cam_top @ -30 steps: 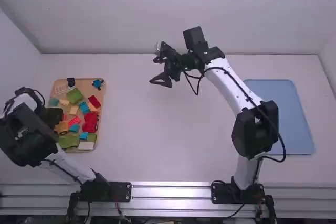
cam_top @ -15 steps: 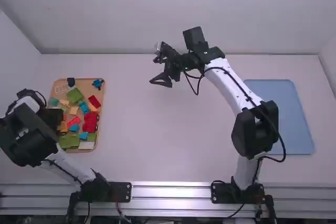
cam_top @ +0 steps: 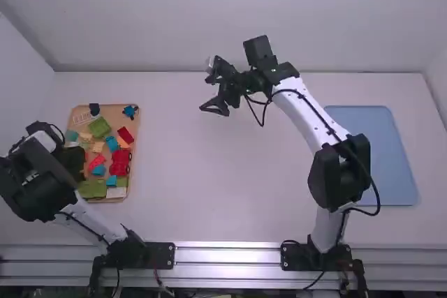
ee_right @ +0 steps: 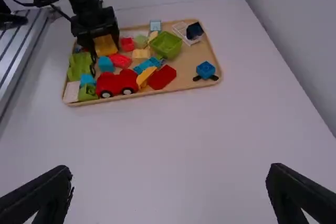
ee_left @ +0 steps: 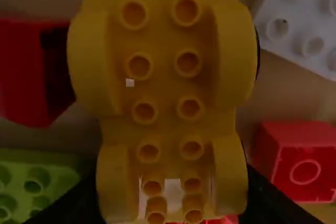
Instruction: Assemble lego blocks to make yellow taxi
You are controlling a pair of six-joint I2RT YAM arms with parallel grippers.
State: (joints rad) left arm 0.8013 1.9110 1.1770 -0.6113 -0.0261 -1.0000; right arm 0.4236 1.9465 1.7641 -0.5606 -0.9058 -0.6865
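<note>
In the high view, the left gripper (cam_top: 75, 165) came down a little over the parts tray (cam_top: 137, 125) from where it hovered a second earlier. The left arm's wrist (cam_top: 43, 139) came down with it. The orange-yellow piece (cam_top: 88, 171) that had shown plainly beside the gripper was mostly covered by now, with only a bit left in sight. Just beyond the gripper, a small pale patch (cam_top: 72, 144) came into view — too small to identify.

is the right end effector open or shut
Open: the right end effector's two fingers stand wide apart, with nothing held between them.
</note>
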